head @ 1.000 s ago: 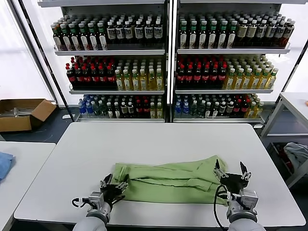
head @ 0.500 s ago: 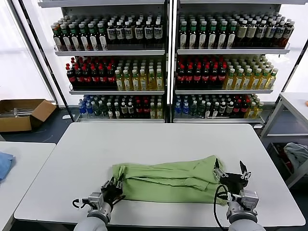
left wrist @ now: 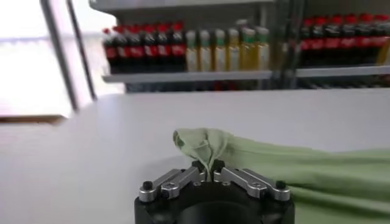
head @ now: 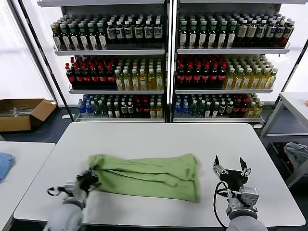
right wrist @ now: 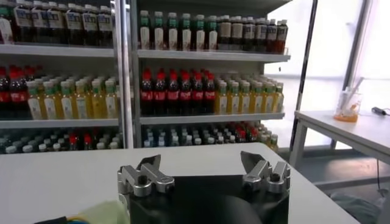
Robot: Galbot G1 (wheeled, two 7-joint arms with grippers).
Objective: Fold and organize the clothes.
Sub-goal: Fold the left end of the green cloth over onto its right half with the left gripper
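Observation:
The clothes, a light green shirt (head: 147,175), lie bunched lengthwise across the near half of the white table (head: 159,139). My left gripper (head: 89,180) is at the shirt's left end, shut on a pinch of its fabric. In the left wrist view the green cloth (left wrist: 256,158) rises in a fold straight out of the closed left gripper (left wrist: 208,169). My right gripper (head: 232,169) stands open, raised just right of the shirt's right edge and apart from it. The right wrist view shows that right gripper (right wrist: 204,167) with nothing between its fingers.
Shelves of bottles (head: 168,62) stand behind the table. A side table with a blue cloth (head: 5,163) is at the left and a cardboard box (head: 21,113) lies on the floor beyond it. Another table (head: 293,110) and a grey-white bundle (head: 296,154) are at the right.
My left gripper has shut on the shirt's left end and pulled it leftward; the whole shirt slid left, away from the right gripper. The right gripper stayed open, almost in place.

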